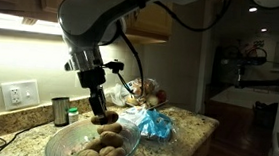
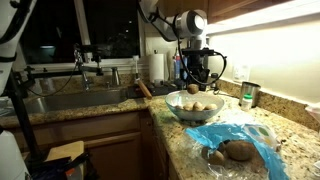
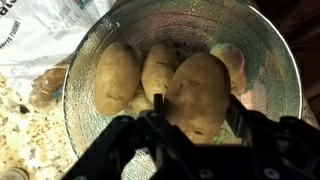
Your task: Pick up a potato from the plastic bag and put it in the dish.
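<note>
The gripper [image 3: 197,112] hung directly above the dish [image 3: 82,125], its fingers [image 3: 240,115] clamped on either side of the potato [image 3: 200,90]. In the wrist view that potato stood lengthwise between them, over the middle of the dish and clear of the glass. In an exterior view the gripper [image 1: 99,113] pointed straight down, with the potato [image 1: 102,116] just above the dish [image 1: 69,143].

Inside the dish lay several loose potatoes [image 3: 116,76], among them two brown ones side by side, touching, and a paler one against the far wall. Part of this pile showed over the rim in an exterior view [image 2: 197,105].

Just beside the dish stood a small dark metal cup [image 1: 60,110], upright on the granite counter [image 1: 191,120]. On the other side of the dish, just past its rim, lay the plastic bag [image 1: 154,124], crumpled and lumpy. In an exterior view the bag [image 2: 250,132] spread across the counter in front of the dish [image 2: 172,108], with brown bagged potatoes [image 2: 238,151] showing through the plastic.

Well apart from the dish, along the same counter, sat the sink [image 2: 70,100].
</note>
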### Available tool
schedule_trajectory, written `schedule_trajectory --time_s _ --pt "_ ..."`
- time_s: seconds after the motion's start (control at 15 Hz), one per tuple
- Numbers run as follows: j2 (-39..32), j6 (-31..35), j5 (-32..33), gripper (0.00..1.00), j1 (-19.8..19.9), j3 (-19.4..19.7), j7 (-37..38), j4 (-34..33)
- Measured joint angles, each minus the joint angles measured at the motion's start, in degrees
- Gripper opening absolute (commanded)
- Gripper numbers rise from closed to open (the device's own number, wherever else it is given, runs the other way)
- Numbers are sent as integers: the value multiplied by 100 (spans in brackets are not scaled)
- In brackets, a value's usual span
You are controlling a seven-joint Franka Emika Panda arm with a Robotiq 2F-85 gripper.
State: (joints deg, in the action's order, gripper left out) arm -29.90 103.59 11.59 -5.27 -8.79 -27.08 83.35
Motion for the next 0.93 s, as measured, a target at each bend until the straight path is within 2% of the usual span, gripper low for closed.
schedule_trajectory --time_s 0.73,0.8,0.87,0.93 --pt "-537 -167 -31 36 0 -19 -186 -315" --pt "-590 -169 -32 76 0 -21 -186 -331" --pt "-641 -174 -32 87 0 -21 -187 -360" --pt "-688 -186 -32 93 0 -21 -187 -388"
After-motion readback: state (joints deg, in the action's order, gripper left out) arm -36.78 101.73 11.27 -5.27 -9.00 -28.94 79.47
